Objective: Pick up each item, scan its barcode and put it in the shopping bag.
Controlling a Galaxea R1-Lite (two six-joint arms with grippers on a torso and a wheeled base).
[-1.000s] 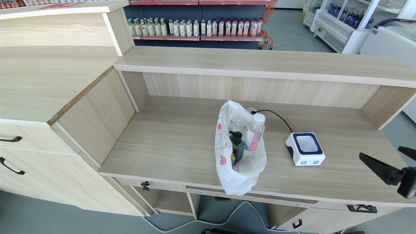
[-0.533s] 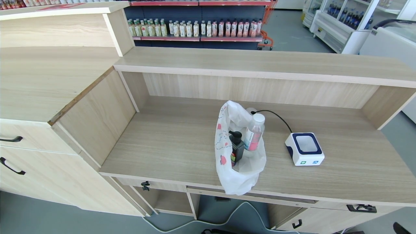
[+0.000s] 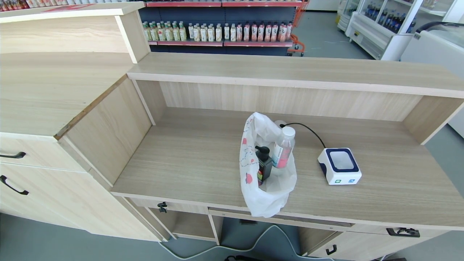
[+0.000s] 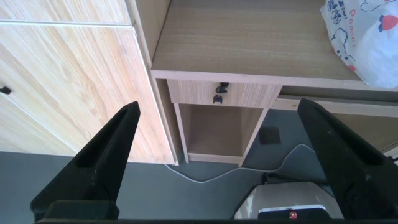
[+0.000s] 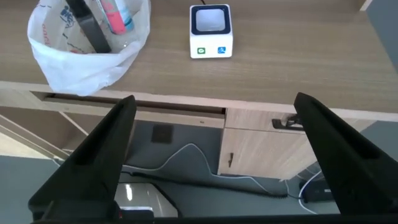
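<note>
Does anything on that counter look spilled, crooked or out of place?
Only slightly: the shopping bag bulges over the counter's front edge. The pump bottle and drink bottle inside stand roughly upright; the scanner lies flat.

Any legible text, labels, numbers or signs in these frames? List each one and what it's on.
No text reads clearly enough to quote.
On the shopping bag: red and blue print, too blurred.
On the bottle: label print too small.
On the pump bottle: coloured label, unreadable.
On the scanner: one green and one blue icon, no readable characters.
On the shelf bottles: labels too small.
</note>
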